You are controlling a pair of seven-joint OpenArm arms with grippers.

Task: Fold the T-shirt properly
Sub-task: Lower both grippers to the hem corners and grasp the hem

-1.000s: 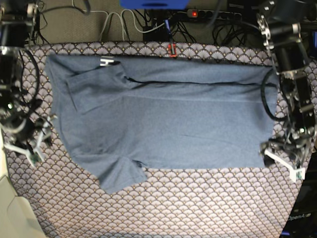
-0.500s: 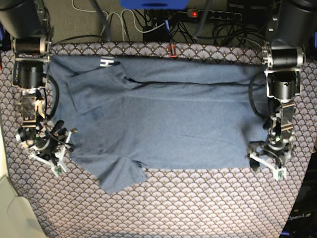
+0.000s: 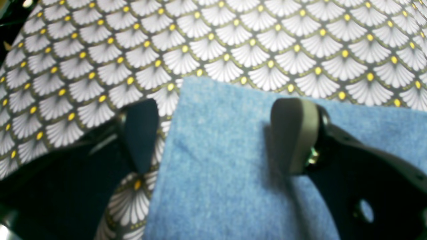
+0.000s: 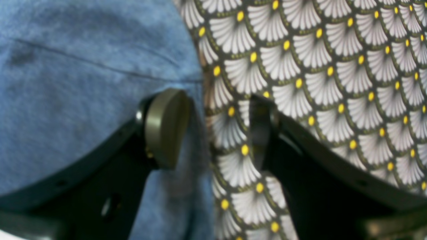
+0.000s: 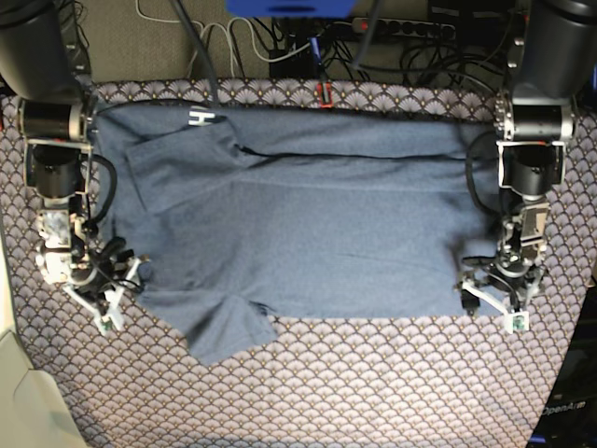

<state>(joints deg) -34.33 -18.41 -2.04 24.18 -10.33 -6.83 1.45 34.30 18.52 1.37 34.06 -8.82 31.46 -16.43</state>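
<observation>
While the T-shirt (image 5: 308, 224) lies spread flat across the middle of the worktop, plain slate-blue side up, I have both arms lowered to its near edge. It rests on the fan-patterned cloth (image 5: 373, 392) that covers the worktop, with one sleeve folded in over the body at the far left and the other sleeve poking out toward the near left; a scrap of white lettering (image 5: 200, 118) shows at the far left edge. My left gripper (image 5: 492, 301) sits at the near right corner of the shirt, jaws spread wide and holding nothing: in the left wrist view (image 3: 217, 133) one finger (image 3: 293, 133) stands over the blue fabric and the other over the bare patterned cloth, so the shirt's side edge runs between them. My right gripper (image 5: 101, 297) is at the shirt's left edge, only partly open and empty; in the right wrist view (image 4: 213, 130) one pad (image 4: 166, 126) is over the blue fabric near a seam and the other over the cloth.
</observation>
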